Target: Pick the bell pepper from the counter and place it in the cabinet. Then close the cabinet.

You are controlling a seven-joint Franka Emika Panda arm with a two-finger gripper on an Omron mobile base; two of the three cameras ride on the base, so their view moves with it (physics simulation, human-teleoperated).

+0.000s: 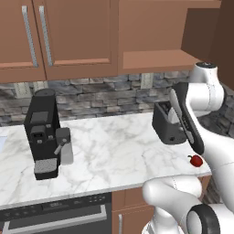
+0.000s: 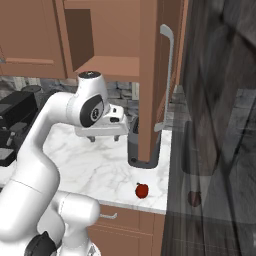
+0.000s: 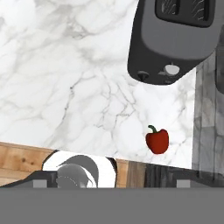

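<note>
The small red bell pepper (image 1: 195,160) (image 2: 142,190) (image 3: 157,140) lies on the white marble counter (image 1: 114,151) near its front right corner, in front of the toaster. My gripper (image 2: 104,138) hangs well above the counter and points down. It is open and empty, with its fingers (image 2: 92,138) spread apart. It sits up and to the left of the pepper, beside the toaster. The cabinet (image 2: 107,65) stands open above, its shelf (image 1: 155,59) bare. Its wide door (image 2: 150,75) swings out toward me, the silver handle (image 2: 167,75) facing right.
A dark toaster (image 1: 167,123) (image 3: 175,39) stands at the back right of the counter, under the open door. A black coffee machine (image 1: 45,132) is at the left. Closed cabinets (image 1: 55,36) hang to the upper left. A dark tall surface (image 2: 220,150) borders the counter's right end.
</note>
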